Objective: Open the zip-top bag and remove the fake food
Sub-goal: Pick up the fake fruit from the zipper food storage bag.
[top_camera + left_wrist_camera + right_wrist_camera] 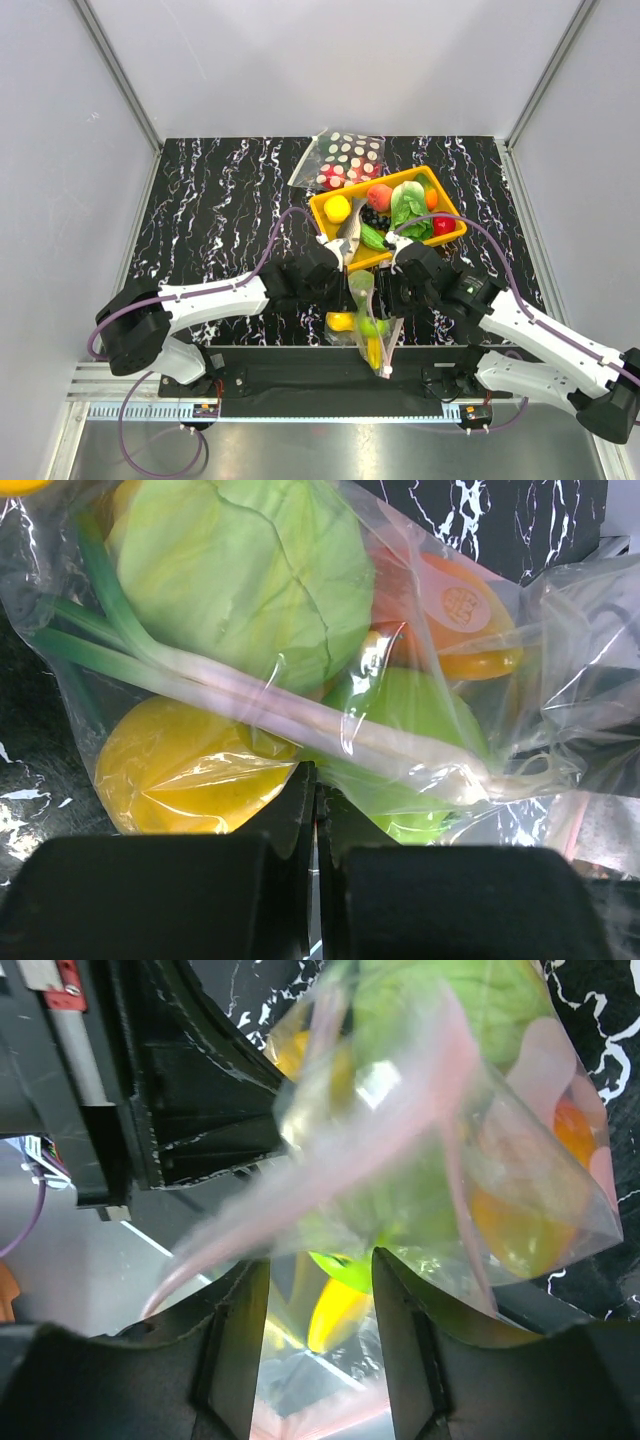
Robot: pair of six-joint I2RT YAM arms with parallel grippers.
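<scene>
The zip-top bag (368, 325) hangs between my two grippers over the table's near edge, with its pink zip strip (330, 1170) blurred in the right wrist view. Fake food shows through its film: a green cabbage (250, 580), a yellow piece (180, 775), an orange piece (460, 620) and a spring onion (250, 695). My left gripper (316, 785) is shut, pinching the film on the bag's left side. On the other side, my right gripper (320, 1305) has its jaws apart, with bag film and a yellow piece in the gap between them.
A yellow tray (330, 203) with more toy fruit and vegetables stands just behind the grippers. Behind the tray lies a polka-dot bag (345, 158). The black mounting bar (300, 372) of the arm bases runs under the hanging bag.
</scene>
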